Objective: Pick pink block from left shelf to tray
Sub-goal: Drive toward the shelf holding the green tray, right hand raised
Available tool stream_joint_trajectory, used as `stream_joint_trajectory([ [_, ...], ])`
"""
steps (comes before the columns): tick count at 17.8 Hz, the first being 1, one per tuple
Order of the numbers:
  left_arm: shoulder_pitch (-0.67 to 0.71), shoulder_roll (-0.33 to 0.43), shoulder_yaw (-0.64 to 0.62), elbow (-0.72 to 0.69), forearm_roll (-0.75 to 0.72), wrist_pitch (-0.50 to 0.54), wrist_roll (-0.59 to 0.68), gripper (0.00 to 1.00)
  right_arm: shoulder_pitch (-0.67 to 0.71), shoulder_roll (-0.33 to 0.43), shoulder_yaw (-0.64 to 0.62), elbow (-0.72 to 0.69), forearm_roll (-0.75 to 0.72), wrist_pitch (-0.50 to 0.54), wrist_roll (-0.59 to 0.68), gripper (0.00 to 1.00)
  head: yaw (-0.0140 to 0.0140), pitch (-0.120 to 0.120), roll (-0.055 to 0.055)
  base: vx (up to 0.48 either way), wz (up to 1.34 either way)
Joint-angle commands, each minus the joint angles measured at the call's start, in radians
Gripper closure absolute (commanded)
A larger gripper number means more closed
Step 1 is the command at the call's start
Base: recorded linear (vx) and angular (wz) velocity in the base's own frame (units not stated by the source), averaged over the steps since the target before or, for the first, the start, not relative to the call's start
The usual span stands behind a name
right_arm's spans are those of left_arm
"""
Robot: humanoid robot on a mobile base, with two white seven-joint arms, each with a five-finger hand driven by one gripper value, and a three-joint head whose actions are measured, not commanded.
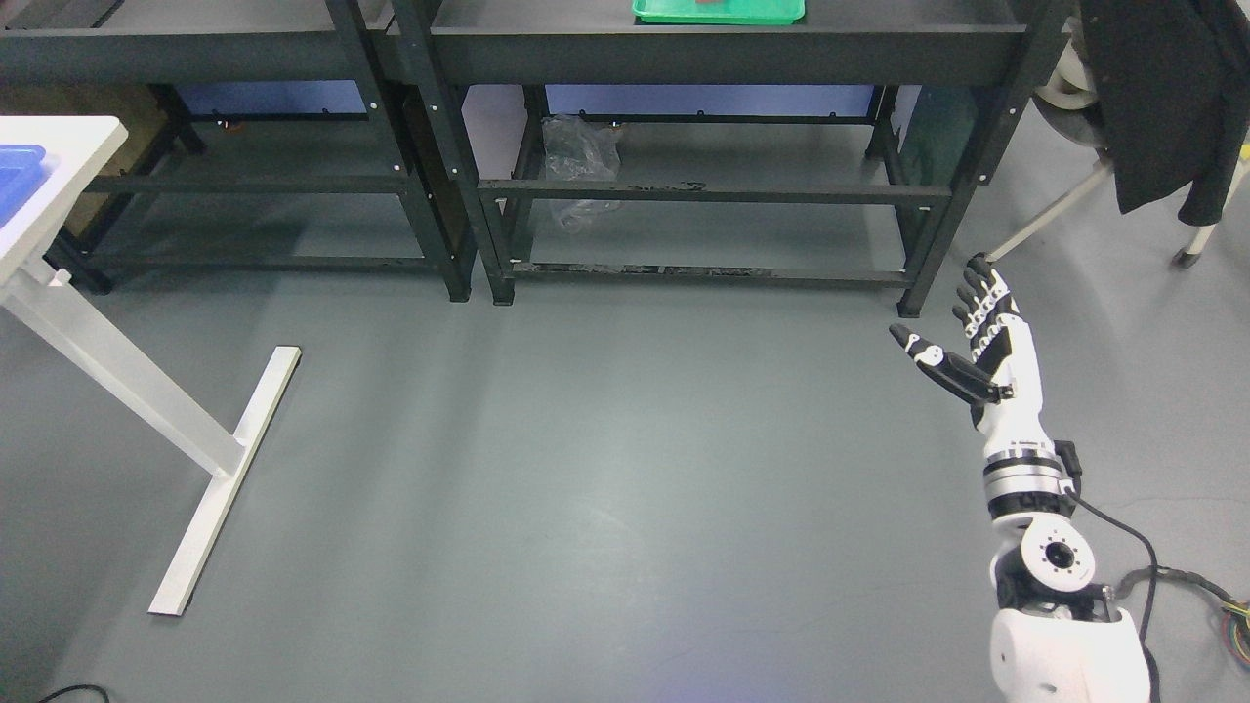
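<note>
A green tray (718, 13) lies on the top of the right-hand black shelf (723, 44), cut off by the upper edge of the picture. A small reddish thing (708, 3) shows in it at the very top edge; I cannot tell what it is. My right hand (952, 327) is held out over the grey floor at the right, fingers straight and thumb spread, open and holding nothing. It stands well below and to the right of the tray. No left arm shows.
A second black shelf (195, 59) stands at the left. A white table (59, 146) with a blue bin (20, 171) on it reaches in from the left, its foot (229, 478) on the floor. A crumpled plastic bag (581, 156) lies under the right shelf. A chair with a dark coat (1167, 98) is at the far right.
</note>
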Motion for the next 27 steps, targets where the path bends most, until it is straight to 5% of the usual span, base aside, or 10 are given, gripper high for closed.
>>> stream_joint_trajectory([
  [1, -0.029, 0.017, 0.000, -0.017, 0.000, 0.000, 0.000, 0.00, 0.000, -0.017, 0.009, -0.007, 0.001, -0.002, -0.004, 0.00, 0.0000, 0.000, 0.000, 0.000, 0.00],
  [16, -0.029, 0.017, 0.000, -0.017, 0.000, 0.000, 0.000, 0.00, 0.000, -0.017, 0.004, -0.004, 0.016, 0.012, -0.005, 0.01, 0.0000, 0.000, 0.000, 0.010, 0.00],
  [18, -0.029, 0.017, 0.000, -0.017, 0.000, 0.000, 0.000, 0.00, -0.017, -0.017, -0.016, -0.004, 0.193, -0.012, -0.010, 0.01, 0.0000, 0.000, 0.000, 0.111, 0.01],
  [23, -0.029, 0.017, 0.000, -0.017, 0.000, 0.000, 0.000, 0.00, -0.038, -0.017, -0.040, -0.016, 0.903, -0.049, -0.011, 0.01, 0.0000, 0.000, 0.000, 0.164, 0.04],
  [27, -0.031, 0.017, 0.000, -0.017, 0.000, 0.000, 0.000, 0.00, -0.037, -0.017, -0.034, -0.047, 0.967, -0.072, -0.083, 0.01, 0.0000, 0.000, 0.000, 0.218, 0.13],
])
